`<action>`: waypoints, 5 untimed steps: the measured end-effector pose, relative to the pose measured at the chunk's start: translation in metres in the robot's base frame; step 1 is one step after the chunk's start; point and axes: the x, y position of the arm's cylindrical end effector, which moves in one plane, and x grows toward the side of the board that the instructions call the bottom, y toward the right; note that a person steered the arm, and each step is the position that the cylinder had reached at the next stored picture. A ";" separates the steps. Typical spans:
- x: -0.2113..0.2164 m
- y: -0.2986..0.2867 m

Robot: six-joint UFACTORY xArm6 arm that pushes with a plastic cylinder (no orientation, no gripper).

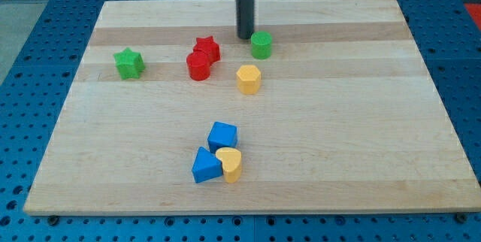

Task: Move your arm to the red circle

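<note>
Eight small blocks spread over a pale wooden desk, itself set on a blue perforated base.

Toward the view's top, a dark rod coming straight down, with my tip planted on the desk just to the view's left of the green round block, close beside it; contact too fine to judge. No jaws anywhere on this arm, only the plain rod, so nothing clenched and nothing grasped.

Down and to the view's left of my tip, the red circle, apart from the tip, with the red star touching it at its upper right edge. The star between the circle and the tip, roughly.

Farther to the view's left, alone and well apart from the reds, a green star.

Below the green round block and to the view's right of the red circle, a yellow hexagonal block, near both but touching neither.

Down near the view's bottom centre, a tight cluster of three: a blue cube-like block on top, a blue wedge-shaped block at lower left, and a yellow heart-shaped block pressed against them at lower right.
</note>
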 end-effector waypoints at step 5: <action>0.054 -0.109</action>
